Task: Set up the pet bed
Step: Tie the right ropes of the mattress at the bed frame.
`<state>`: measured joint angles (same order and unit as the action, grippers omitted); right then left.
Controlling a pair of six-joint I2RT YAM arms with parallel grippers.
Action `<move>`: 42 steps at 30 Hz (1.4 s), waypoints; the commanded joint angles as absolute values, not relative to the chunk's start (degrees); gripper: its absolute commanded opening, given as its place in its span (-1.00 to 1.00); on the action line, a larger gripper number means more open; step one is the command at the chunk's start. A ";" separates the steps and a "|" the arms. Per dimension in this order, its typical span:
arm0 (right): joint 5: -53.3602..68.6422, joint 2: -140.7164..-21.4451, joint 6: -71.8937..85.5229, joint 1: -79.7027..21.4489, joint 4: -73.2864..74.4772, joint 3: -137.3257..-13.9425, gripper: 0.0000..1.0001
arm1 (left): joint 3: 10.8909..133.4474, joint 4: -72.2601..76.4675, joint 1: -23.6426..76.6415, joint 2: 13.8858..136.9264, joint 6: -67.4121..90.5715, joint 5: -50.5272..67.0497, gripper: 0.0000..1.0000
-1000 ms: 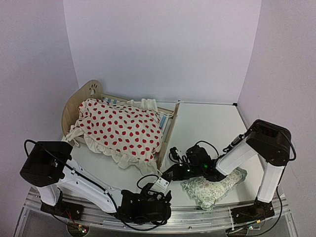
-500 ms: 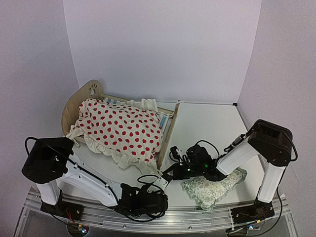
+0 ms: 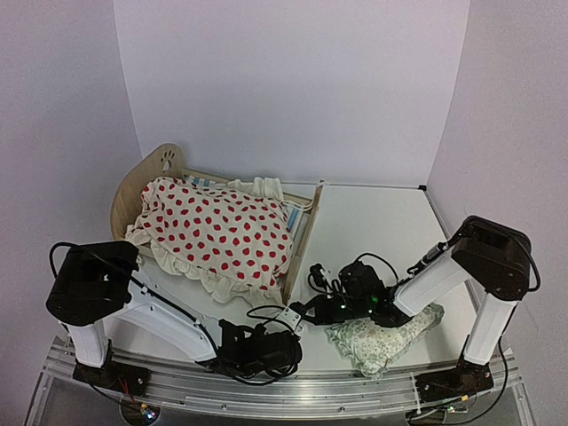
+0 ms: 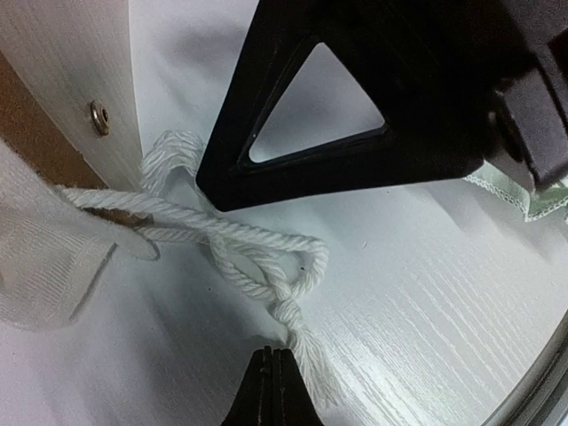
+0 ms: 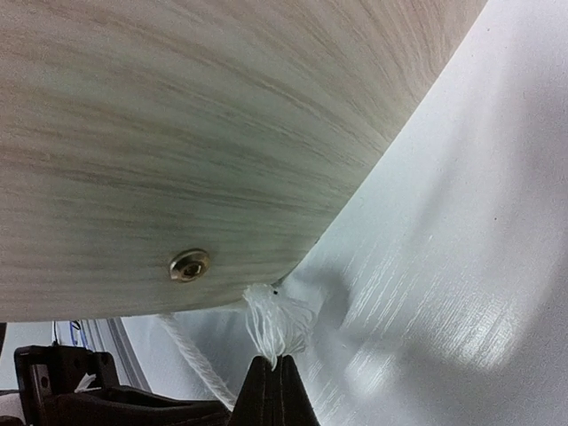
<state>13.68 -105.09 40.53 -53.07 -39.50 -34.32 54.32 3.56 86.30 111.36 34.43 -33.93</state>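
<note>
The pet bed (image 3: 165, 161) stands at the back left, and a cream red-dotted cushion (image 3: 217, 231) covers its base. Both grippers meet at the near corner of its footboard (image 3: 303, 232). My right gripper (image 5: 275, 362) is shut on the frayed end of a white cord (image 5: 276, 321) just under the wooden footboard (image 5: 222, 115). My left gripper (image 4: 272, 355) is shut, its tips resting on the table beside the knotted, frayed end of another white cord (image 4: 266, 244). In the top view the left gripper (image 3: 290, 319) and right gripper (image 3: 303, 311) almost touch.
A green floral pillow (image 3: 382, 342) lies on the table under my right forearm, and its edge (image 4: 524, 200) shows in the left wrist view. White cushion frill (image 4: 44, 257) hangs by the footboard's screw (image 4: 100, 116). Walls close in the table at the back and sides.
My left gripper has shut and its wrist has sunk lower toward the table near the bed's corner. The right gripper has held its grip and hardly moved.
</note>
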 commanded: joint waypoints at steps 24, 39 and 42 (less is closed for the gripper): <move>11.91 -101.54 39.60 -53.31 -39.95 -32.93 -1.00 | 64.37 -6.97 87.98 111.90 38.67 -34.32 0.19; 11.75 -101.17 39.21 -53.27 -39.73 -32.37 -1.00 | 68.30 -9.88 87.83 118.00 41.12 -32.20 -0.14; 11.69 -100.99 39.15 -53.31 -39.72 -32.23 -1.00 | 68.85 -9.99 87.73 119.31 41.59 -31.83 -0.30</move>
<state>12.14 -103.35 39.99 -53.06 -39.29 -32.86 66.57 -7.99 87.77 117.26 40.47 -33.23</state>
